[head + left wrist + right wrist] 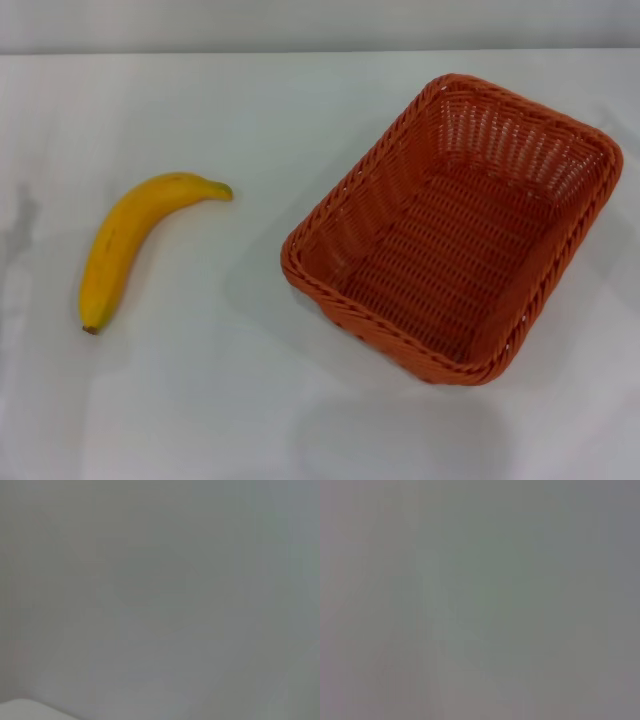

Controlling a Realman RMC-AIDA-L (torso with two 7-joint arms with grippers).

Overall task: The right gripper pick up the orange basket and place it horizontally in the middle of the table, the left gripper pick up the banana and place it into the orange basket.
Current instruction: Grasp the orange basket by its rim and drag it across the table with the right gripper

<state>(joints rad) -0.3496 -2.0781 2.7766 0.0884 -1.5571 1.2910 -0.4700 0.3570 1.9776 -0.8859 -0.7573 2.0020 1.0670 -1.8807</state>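
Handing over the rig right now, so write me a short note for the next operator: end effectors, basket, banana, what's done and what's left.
Left and right end effectors: neither is in any view.
Orange basket: upright and empty, on the right side of the table, turned at an angle.
Banana: lying on the table to the basket's left, apart from it.
Done: nothing visible yet.
Left: right arm sets the basket horizontally mid-table; left arm puts the banana in it.

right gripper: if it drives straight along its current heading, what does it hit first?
Cannot tell: neither gripper shows in any view, and the right wrist view is a featureless grey blur. The head view shows only the orange basket and banana on the table.
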